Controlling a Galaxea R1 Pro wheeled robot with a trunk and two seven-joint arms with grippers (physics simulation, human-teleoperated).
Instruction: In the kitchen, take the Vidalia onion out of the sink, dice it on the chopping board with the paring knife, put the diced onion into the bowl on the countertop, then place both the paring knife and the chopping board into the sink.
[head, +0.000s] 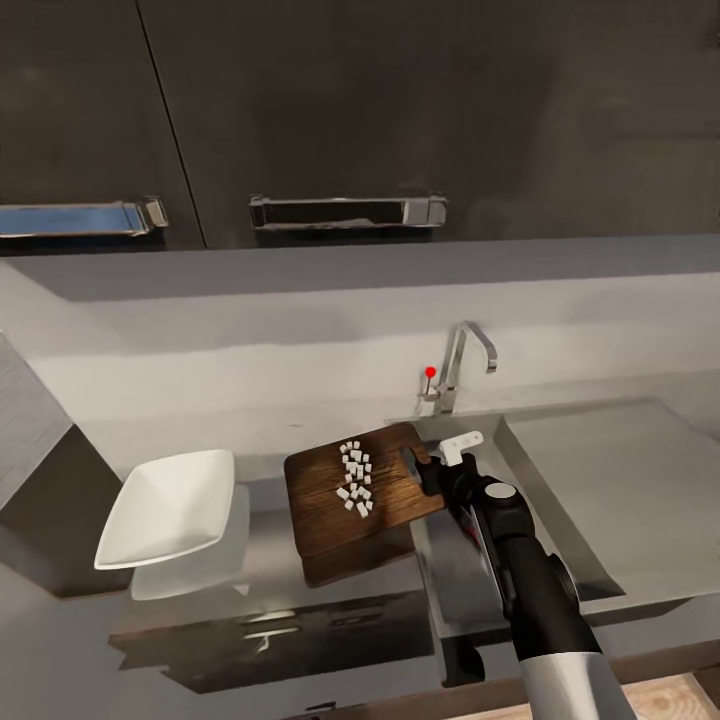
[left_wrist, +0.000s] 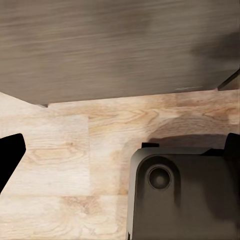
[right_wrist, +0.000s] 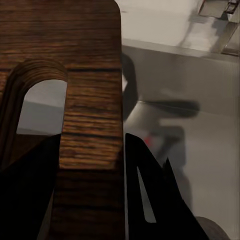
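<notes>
The dark wooden chopping board (head: 330, 495) hangs a little above the countertop (head: 60, 660), between the bowl and the sink, its shadow below it. Several white pieces of diced onion (head: 354, 478) lie on the board. My right gripper (head: 425, 472) is shut on the board's right end beside the handle slot; the right wrist view shows the board (right_wrist: 90, 50) between the dark fingers (right_wrist: 150, 195). A small red bit, probably the paring knife (right_wrist: 150, 141), shows in the sink (head: 555, 520) and is mostly hidden by my arm. The white bowl (head: 170, 505) stands left of the board. My left gripper (left_wrist: 120, 150) is open over the wood floor.
The chrome tap (head: 465, 360) with its red-tipped lever (head: 431, 372) rises behind the basin. A flat drainboard (head: 630, 470) lies right of it. Dark wall cabinets with bar handles (head: 345, 212) hang above. The robot's base (left_wrist: 180, 195) sits under the left wrist.
</notes>
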